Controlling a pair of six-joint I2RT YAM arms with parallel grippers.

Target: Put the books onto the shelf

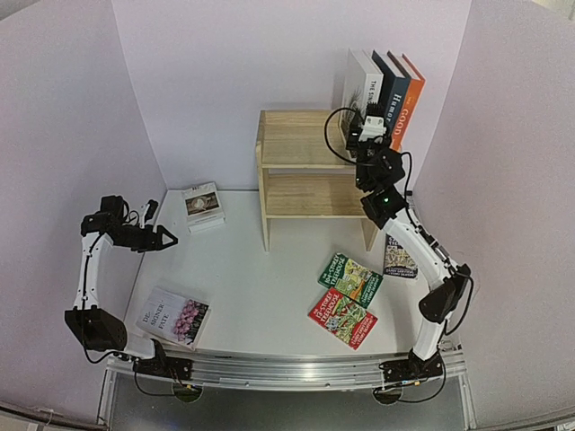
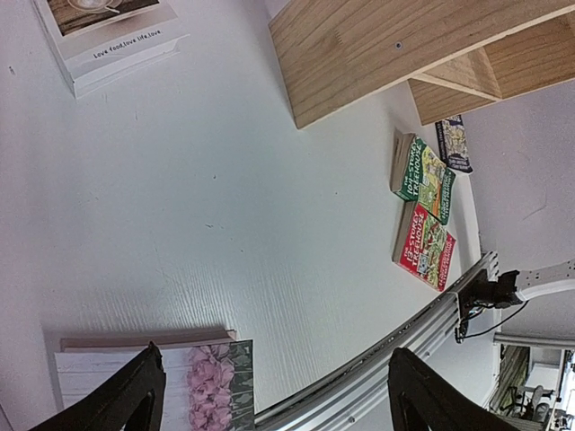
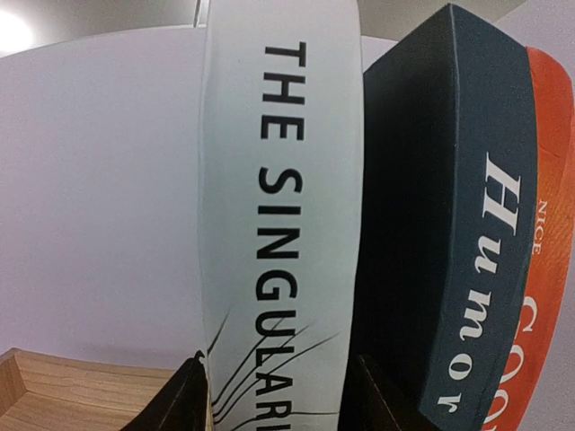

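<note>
Your right gripper (image 3: 278,400) straddles the lower spine of the white hardback (image 3: 278,180), which stands upright at the right end of the shelf (image 1: 296,139) top, against the navy "Humor" (image 3: 467,251) and orange "GOOD" (image 3: 548,269). You cannot tell whether the fingers pinch it or merely flank it, though the neighbours look enough to prop it. The spines are matte and squared; the shelf is pale, grainy wood whose raised rim should stop slipping. Your left gripper (image 2: 274,377) hangs wide open and empty over the table's (image 2: 225,180) near left corner, above the pink-flowered book (image 2: 202,388). The small white book (image 1: 202,205) lies by the shelf's left side, and the glossy paperbacks (image 1: 350,278) lie flat toward the right edge
</note>
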